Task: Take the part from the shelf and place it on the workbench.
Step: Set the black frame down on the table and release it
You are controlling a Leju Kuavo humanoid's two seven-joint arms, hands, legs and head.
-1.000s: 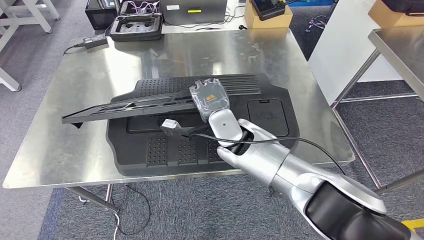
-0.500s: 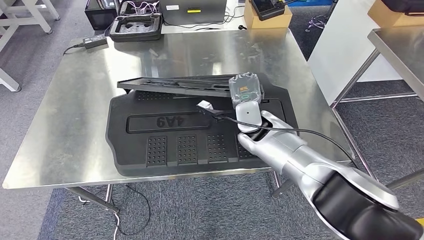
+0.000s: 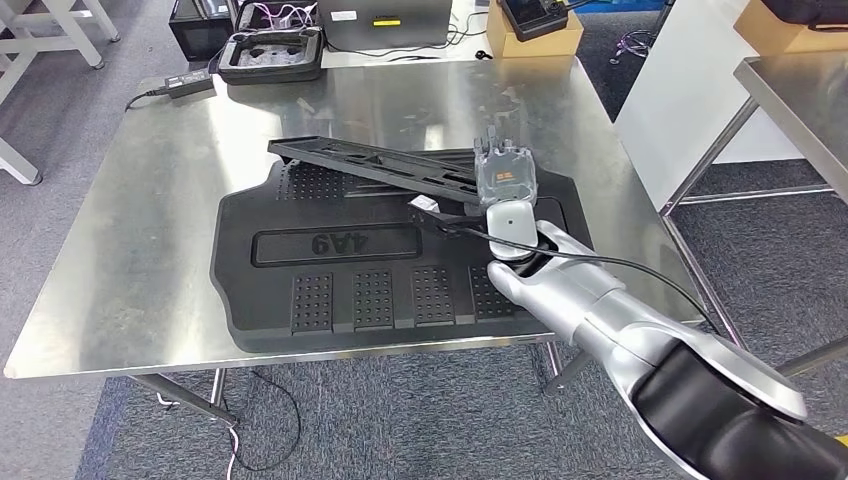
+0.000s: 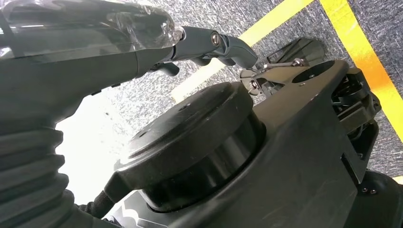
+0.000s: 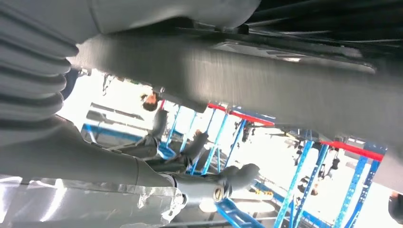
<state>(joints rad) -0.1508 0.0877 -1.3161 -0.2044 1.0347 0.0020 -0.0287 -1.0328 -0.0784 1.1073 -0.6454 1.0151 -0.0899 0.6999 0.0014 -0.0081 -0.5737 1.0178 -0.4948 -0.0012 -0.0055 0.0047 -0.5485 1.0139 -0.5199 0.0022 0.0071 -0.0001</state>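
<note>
1. The right hand [image 3: 505, 175] is over the far right part of the workbench [image 3: 150, 230], open at one end of a long narrow part [image 3: 375, 165].
2. The part runs from the hand off to its left and slightly away, raised and tilted above a wide flat panel [image 3: 380, 270].
3. The panel lies on the workbench below and to the left of the hand, reaching toward the near edge.
4. Beyond the hand, at the workbench's far edge, sit a box [image 3: 535, 30] and, further left, an open case [image 3: 272, 55].
5. A power adapter [image 3: 190, 80] lies at the far left corner, well apart from the hand.
</note>
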